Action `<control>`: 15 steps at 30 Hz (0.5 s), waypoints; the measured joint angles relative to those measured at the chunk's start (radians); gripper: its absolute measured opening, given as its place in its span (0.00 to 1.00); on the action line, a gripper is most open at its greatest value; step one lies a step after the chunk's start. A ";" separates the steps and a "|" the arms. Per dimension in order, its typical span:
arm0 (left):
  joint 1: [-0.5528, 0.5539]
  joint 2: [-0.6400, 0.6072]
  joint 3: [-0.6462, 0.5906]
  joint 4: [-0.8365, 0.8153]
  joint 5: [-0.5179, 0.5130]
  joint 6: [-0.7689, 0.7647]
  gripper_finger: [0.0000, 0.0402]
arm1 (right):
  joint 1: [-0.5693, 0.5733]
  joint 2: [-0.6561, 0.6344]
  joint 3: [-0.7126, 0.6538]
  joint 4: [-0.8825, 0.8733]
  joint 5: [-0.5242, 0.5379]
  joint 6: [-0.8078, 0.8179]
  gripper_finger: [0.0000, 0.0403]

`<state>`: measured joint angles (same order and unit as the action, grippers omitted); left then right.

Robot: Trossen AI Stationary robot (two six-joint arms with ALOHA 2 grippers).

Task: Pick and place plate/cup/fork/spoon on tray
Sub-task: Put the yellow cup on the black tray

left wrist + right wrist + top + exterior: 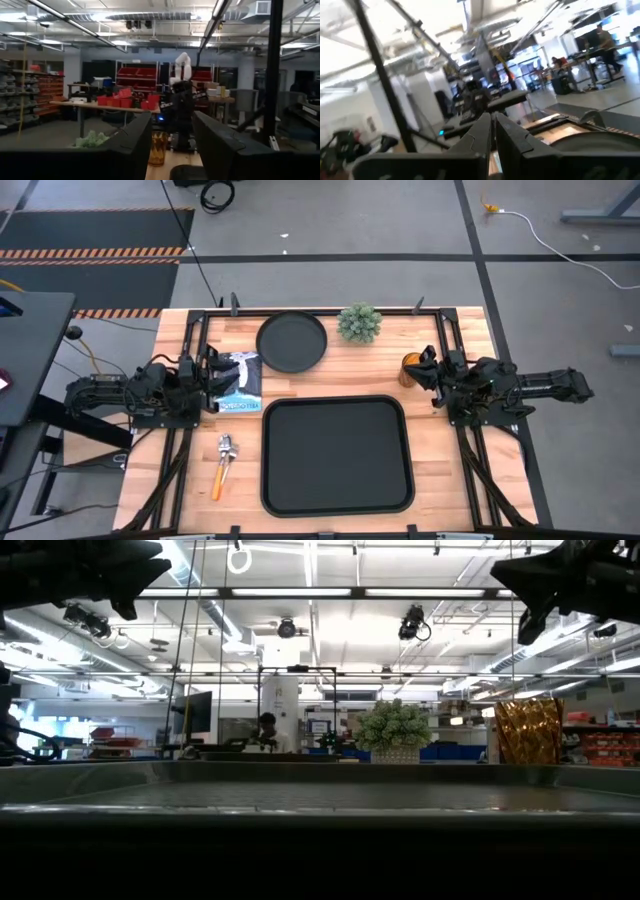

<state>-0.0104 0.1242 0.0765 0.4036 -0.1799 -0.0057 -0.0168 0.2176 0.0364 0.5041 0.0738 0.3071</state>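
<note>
A wooden desk [330, 380] carries the whole set, none of it loaded yet. Largest is the black rectangular tray with rounded corners and a raised rim [337, 454], lying bare at the middle of the near half; it looks stiff and need not be lifted.

Behind it, well apart and near the far edge, sits the round matte black plate with a raised rim [291, 341], just beside a small potted green plant [359, 323]. The plate seems rigid and light but flat to the wood, so the rim is likely the only place to pinch.

A blue-and-white printed card or booklet [238, 383] lies left of the tray.

The small translucent amber-orange cup [411, 368] stands upright off the tray's far right corner. It looks light, smooth and easy to tip, and is best taken across its wall or lip.

The orange-handled fork [218, 478] and the silver spoon [227, 447] lie together left of the tray, too small to say whether they touch. Thin and slippery, they are best pinched at the handles.

The left hand [214, 383] hovers over the card, fingers [137, 142] apart and empty. The right hand [428, 367] hangs beside the cup, fingers [479, 131] nearly together, holding nothing.
</note>
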 joint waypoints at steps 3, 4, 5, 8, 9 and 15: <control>0.000 0.000 -0.001 0.005 0.006 0.007 0.37 | 0.017 0.000 -0.001 -0.035 -0.020 -0.013 0.07; 0.000 0.000 -0.001 0.025 0.001 -0.004 0.37 | 0.024 0.000 -0.001 -0.033 -0.019 -0.003 0.06; 0.000 0.000 -0.001 0.042 -0.002 -0.020 0.37 | 0.030 0.000 -0.001 -0.025 -0.019 0.001 0.06; 0.000 0.000 -0.001 0.047 0.009 -0.053 0.37 | 0.044 -0.002 0.002 -0.018 -0.045 -0.027 0.06; 0.000 0.000 -0.001 0.047 0.009 -0.062 0.37 | 0.048 -0.002 0.002 -0.019 -0.048 -0.043 0.06; 0.000 0.000 -0.001 0.074 0.020 -0.114 0.37 | 0.050 -0.002 0.002 -0.023 -0.038 -0.105 0.06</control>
<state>-0.0105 0.1242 0.0753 0.4773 -0.1600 -0.1200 0.0336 0.2153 0.0387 0.4815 0.0359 0.2020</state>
